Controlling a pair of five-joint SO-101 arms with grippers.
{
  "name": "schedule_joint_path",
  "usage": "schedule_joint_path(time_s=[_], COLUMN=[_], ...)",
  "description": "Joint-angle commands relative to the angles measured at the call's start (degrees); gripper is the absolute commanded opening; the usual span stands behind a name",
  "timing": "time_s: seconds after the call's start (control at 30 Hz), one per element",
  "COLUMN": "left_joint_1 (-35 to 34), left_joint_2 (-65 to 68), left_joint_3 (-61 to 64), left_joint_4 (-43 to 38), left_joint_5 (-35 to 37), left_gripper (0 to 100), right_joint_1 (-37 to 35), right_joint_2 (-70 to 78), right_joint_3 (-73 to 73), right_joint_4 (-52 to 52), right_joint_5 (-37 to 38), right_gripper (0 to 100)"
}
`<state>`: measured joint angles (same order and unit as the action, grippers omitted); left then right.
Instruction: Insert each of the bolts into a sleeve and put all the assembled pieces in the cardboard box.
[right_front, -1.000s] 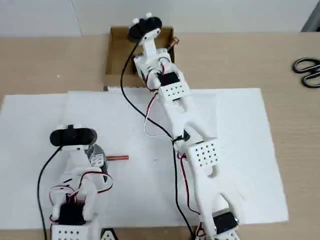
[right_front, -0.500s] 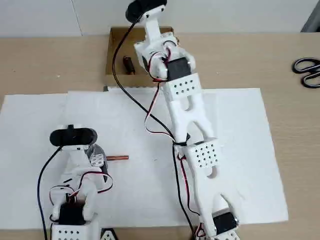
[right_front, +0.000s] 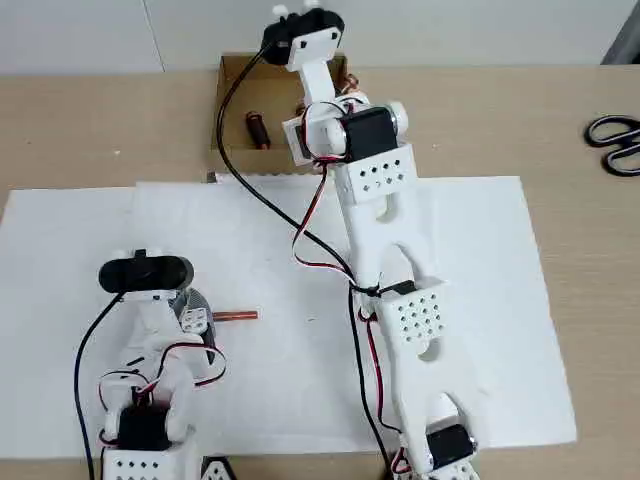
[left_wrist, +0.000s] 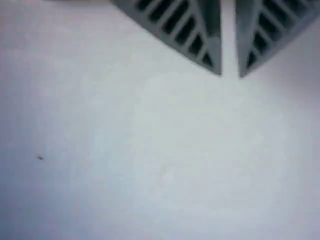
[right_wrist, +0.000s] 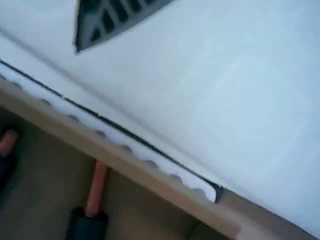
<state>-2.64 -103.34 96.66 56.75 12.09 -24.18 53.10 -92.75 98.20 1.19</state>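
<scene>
At the near left of the light wooden table (right_front: 90, 130), the left arm sits folded over a large white paper sheet (right_front: 480, 300). The left gripper (left_wrist: 229, 72) points down at the sheet. Its grey ribbed fingers (left_wrist: 200, 35) are pressed almost together, with only a thin slit between them and nothing in it. Just to the right of that gripper, a slim copper-coloured bolt (right_front: 237, 316) lies flat on the sheet with no sleeve on it. I cannot tell whether it touches the gripper.

At the far edge of the sheet stands the shallow brown cardboard box (right_front: 217, 110). Inside it, near its left wall, lies one assembled piece (right_front: 257, 130), a copper bolt seated in a dark sleeve. In the right wrist view, a copper shank sticks out of a dark sleeve on the box floor, just below the corrugated rim.

The right arm stretches diagonally from the near edge of the table up to the box, and the right gripper (right_wrist: 112, 20) hangs at the box's near side. Whether it is spread or closed cannot be told.

At the far right, a pair of dark-handled scissors (right_front: 615, 140) lies on the bare table, well apart from everything else.
</scene>
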Motion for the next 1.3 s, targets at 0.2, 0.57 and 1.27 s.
schedule_joint_path(time_s=[0.2, 0.57, 1.27], left_joint_1=[-0.18, 0.0, 0.18], left_joint_2=[-0.44, -0.44, -0.44], left_joint_3=[-2.15, -2.15, -2.15], left_joint_4=[-0.18, -0.18, -0.18], left_joint_5=[0.26, 0.09, 0.18], left_gripper=[1, 1, 1], right_joint_1=[0.22, 0.4, 1.63], right_joint_2=[-23.52, -41.19, -42.24], right_joint_3=[27.16, 60.75, 82.11], right_joint_4=[0.75, 0.48, -5.58], right_joint_5=[-0.7, -0.44, 20.75], right_gripper=[14.7, 14.8, 15.0])
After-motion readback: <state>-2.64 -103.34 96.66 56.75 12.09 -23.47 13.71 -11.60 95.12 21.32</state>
